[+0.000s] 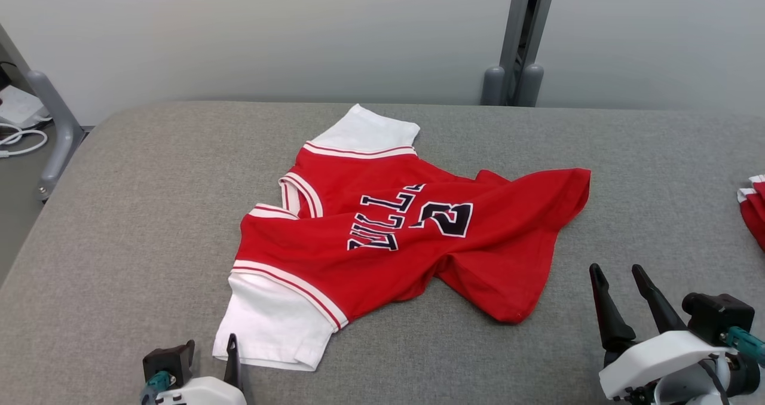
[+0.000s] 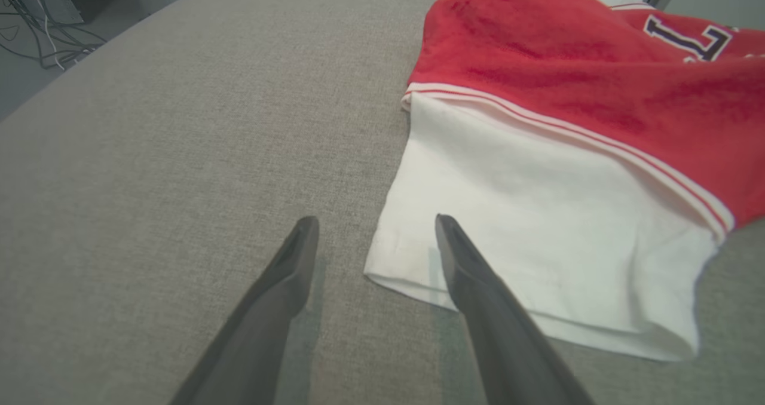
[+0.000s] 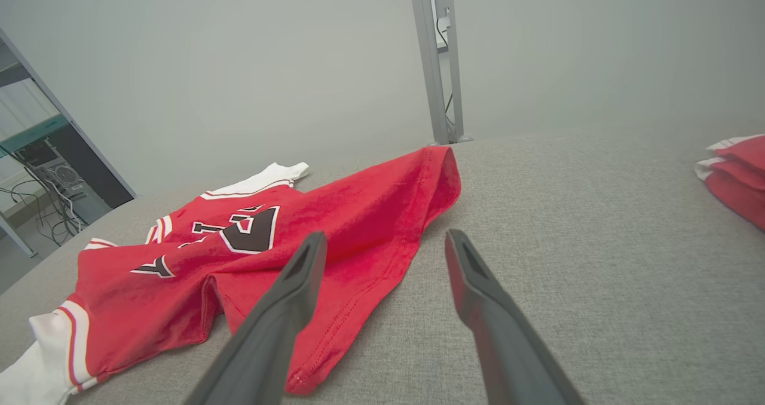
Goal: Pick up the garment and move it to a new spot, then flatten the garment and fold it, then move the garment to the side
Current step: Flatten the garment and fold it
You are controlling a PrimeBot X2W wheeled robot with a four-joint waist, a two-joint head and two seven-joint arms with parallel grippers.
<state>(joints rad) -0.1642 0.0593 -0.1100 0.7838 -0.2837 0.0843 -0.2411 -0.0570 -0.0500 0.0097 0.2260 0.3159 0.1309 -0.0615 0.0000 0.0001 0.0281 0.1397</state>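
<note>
the red and white garment (image 1: 412,238) is lying crumpled in the middle of the surface (image 1: 119,226). the left gripper (image 2: 373,226) and right gripper (image 1: 617,270) are hanging spread wide, holding nothing — each should be pinching its near edge and lifting together.

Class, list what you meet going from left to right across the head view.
White cables → left gripper → red and white jersey → right gripper → second red garment
</note>
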